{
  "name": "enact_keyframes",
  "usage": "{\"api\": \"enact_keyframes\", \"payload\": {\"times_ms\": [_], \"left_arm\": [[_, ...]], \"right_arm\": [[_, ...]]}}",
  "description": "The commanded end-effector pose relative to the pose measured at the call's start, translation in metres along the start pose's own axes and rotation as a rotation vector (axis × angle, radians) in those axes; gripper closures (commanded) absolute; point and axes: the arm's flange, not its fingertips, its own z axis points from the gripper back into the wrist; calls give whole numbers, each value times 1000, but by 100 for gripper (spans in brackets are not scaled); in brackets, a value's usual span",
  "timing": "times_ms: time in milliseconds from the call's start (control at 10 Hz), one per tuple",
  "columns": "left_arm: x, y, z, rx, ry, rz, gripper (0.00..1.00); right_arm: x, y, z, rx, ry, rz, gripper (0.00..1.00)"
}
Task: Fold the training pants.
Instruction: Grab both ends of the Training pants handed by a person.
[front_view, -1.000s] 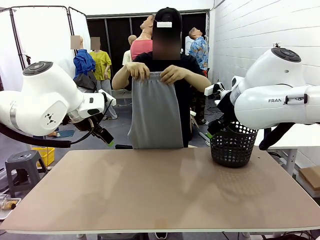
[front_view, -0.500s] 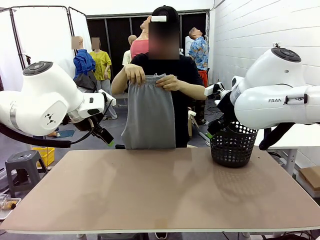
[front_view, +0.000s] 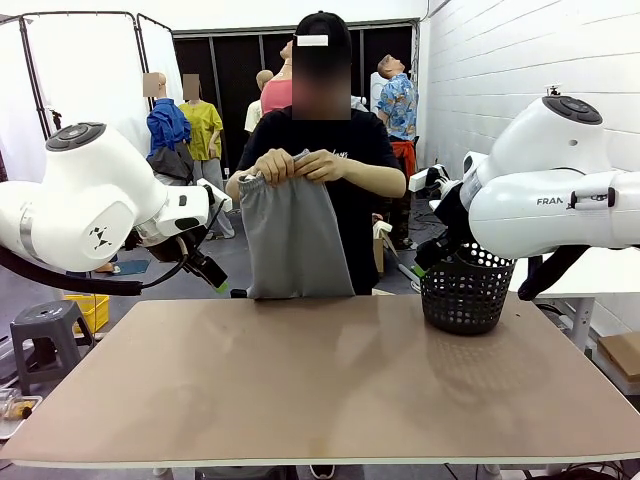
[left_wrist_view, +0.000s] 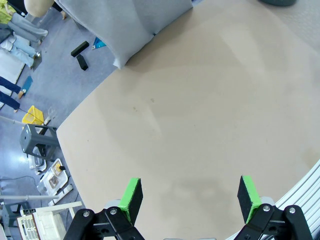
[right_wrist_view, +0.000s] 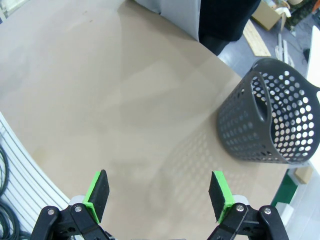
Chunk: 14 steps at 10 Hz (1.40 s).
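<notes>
- Both pairs of jaws stand wide open and hold nothing: the left gripper (left_wrist_view: 190, 194) and the right gripper (right_wrist_view: 160, 194) each look down on the bare table (front_view: 320, 380).
- Both arms are in the same place as one second ago, the left one at the left edge of the table and the right one beside the black basket (front_view: 468, 290) at the far right.
- What has changed is on the person's side. One second ago the waistband was held high and stretched between two hands set apart; now the person's hand on the left (front_view: 272, 165) and the person's hand on the right (front_view: 322, 165) are lower and nearly touching, and the waistband is gathered between them.
- The training pants (front_view: 292, 235) hang in the air behind the far edge of the table, with the lower end about at the level of that edge. I cannot tell if it touches.
- I think the person is bringing one half of the waistband to the other, so a first lengthwise fold is starting. No part lies on the table yet, so most of the folding is not done.
</notes>
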Motion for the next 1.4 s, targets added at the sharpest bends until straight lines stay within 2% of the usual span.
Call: {"api": "enact_keyframes", "payload": {"times_ms": [0, 1300], "left_arm": [[0, 0, -1, -4, 0, -6, 0], [0, 0, -1, -4, 0, -6, 0]], "right_arm": [[0, 0, -2, 0, 5, 3, 0], [0, 0, -2, 0, 5, 3, 0]]}}
